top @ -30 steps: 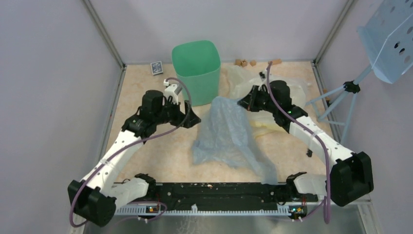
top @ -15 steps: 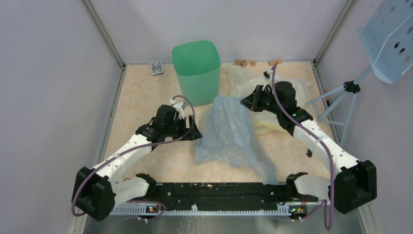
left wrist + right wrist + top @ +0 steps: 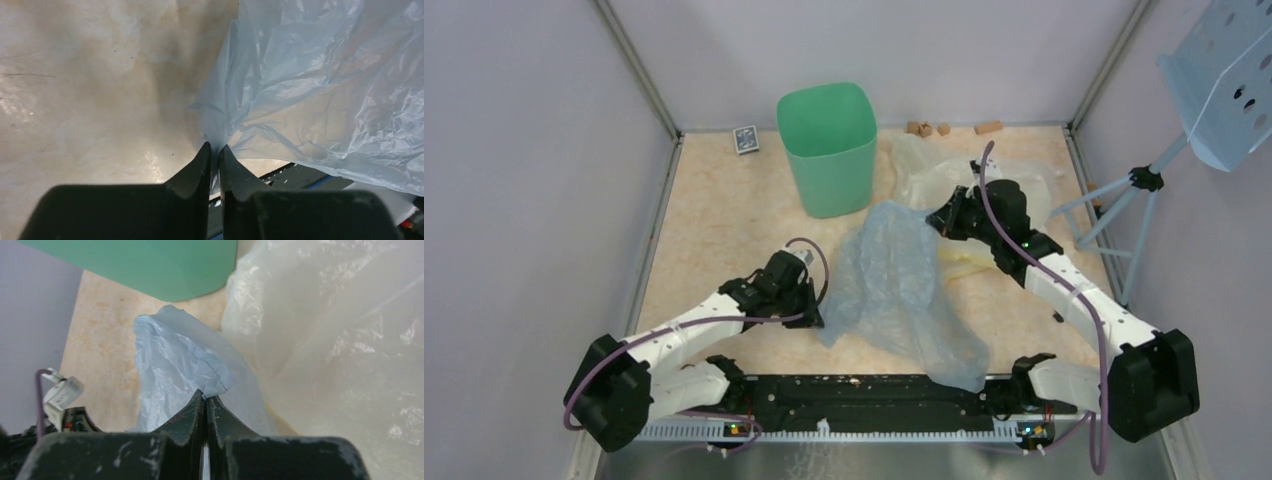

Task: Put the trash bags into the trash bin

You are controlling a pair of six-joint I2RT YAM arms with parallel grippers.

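Trash bags (image 3: 894, 280): thin, crinkly pale-blue film, pinched by left tool (image 3: 214, 149) and right tool (image 3: 205, 399).

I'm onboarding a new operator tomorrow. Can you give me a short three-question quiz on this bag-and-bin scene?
1. True or false: the pale blue bag is already inside the mint-green bin.
2. Between the left gripper and the right gripper, which is pinching the pale blue bag? A) left only B) right only C) both
3. Short answer: what other plastic item lies beside the right gripper?
Key: 1 false, it lies outside the bin; 2 C; 3 the cream-yellow bag.
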